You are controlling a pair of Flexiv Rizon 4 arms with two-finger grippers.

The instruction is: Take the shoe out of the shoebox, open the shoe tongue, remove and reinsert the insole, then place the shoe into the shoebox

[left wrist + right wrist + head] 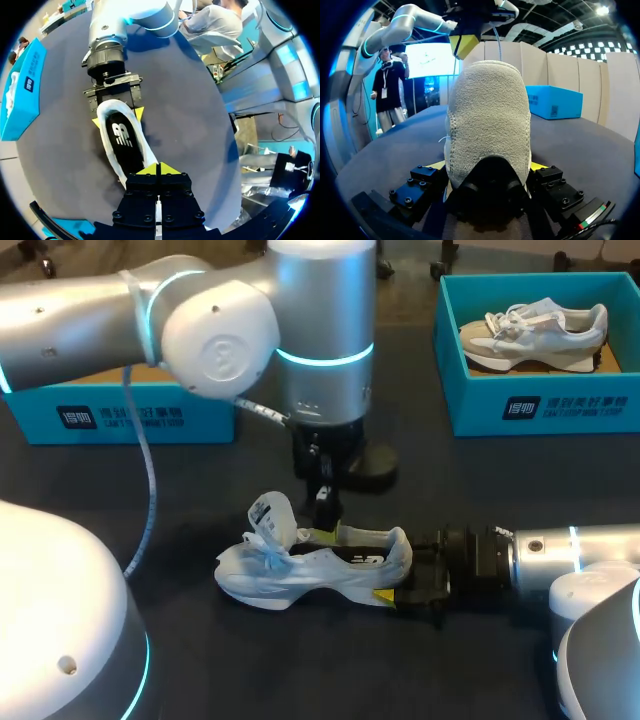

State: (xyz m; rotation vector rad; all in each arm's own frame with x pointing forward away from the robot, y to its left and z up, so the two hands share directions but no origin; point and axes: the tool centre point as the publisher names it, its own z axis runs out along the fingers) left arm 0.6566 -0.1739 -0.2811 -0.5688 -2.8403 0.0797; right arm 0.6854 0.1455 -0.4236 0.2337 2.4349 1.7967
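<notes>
On the dark bench (250, 660), near its middle, a pale grey-white shoe (300, 570) was seen sole down, with its toe toward the robot's left and its heel toward the right. Its heel was covered in a rough, suede-like fabric, and its sides were trimmed in white. The tongue (272, 515) was pulled up and forward, clear of the opening. A black insole (122, 142) with a white logo was laid bare inside the shoe. White laces (270, 550) were bunched loosely over the forefoot.

The heel was clamped from both sides by the right gripper (117, 117), which was reached in low along the bench from the right arm (560, 550). The left gripper (157, 169) was held upright over the front of the opening, its yellow tips pressed together. Whether anything thin was pinched between them could not be made out.

Much of the far bench was hidden by the left arm (320, 340). Part of the left box (120, 415), a blue one at the far left, was covered by it too. The right box (540, 405) was set at the far right, well apart from the shoe. A second shoe (535, 335) was laid inside it.
</notes>
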